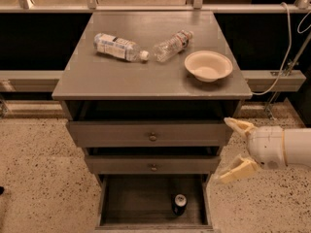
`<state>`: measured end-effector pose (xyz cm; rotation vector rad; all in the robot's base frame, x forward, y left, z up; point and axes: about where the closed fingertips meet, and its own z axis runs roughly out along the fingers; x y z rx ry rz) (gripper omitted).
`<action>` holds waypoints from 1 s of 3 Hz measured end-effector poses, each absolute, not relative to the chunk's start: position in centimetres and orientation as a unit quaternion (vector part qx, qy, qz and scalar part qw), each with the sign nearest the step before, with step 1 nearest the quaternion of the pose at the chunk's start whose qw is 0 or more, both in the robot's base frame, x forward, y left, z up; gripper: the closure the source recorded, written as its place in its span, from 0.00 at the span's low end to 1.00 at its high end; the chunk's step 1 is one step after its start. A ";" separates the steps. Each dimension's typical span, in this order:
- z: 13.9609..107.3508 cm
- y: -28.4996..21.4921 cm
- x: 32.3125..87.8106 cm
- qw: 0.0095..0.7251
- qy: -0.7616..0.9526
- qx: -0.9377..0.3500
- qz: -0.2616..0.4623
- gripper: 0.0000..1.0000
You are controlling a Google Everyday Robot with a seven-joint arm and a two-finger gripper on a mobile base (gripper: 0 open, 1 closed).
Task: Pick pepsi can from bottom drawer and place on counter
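Dark blue can point(179, 204) is standing upright in the bottom drawer point(133, 200), silver top facing up, so its long axis is vertical. It sits right of centre on the plank floor, toward the front edge, with nothing else in there around it as far as I can see. Drawer's pulled open, so access from above looks fine.

Tool point(223, 151) hangs off the right side of the cabinet, about level with the two shut knobbed drawers, fingers spread wide with nothing between them. It's well apart from the can.

Here's the bit that matters imo: the can is lower than the tool and off to the left in the view. The tool points sideways toward the cabinet, one finger above the other. Since the can is upright, I'd guess it has to drop down and swing in over the open drawer, then close on the can's sides. The front edge of the drawer above looks like the thing to watch for a bump.

Up on the desk point(121, 81) there are two clear bottles point(119, 46) point(172, 45) lying on their sides and a bowl point(208, 66) near the right edge. The front-left part looks like the easy drop spot.
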<state>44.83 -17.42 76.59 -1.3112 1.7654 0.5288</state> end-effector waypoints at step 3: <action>69.3 -17.4 45.1 0.527 0.659 -0.482 0.233 0.00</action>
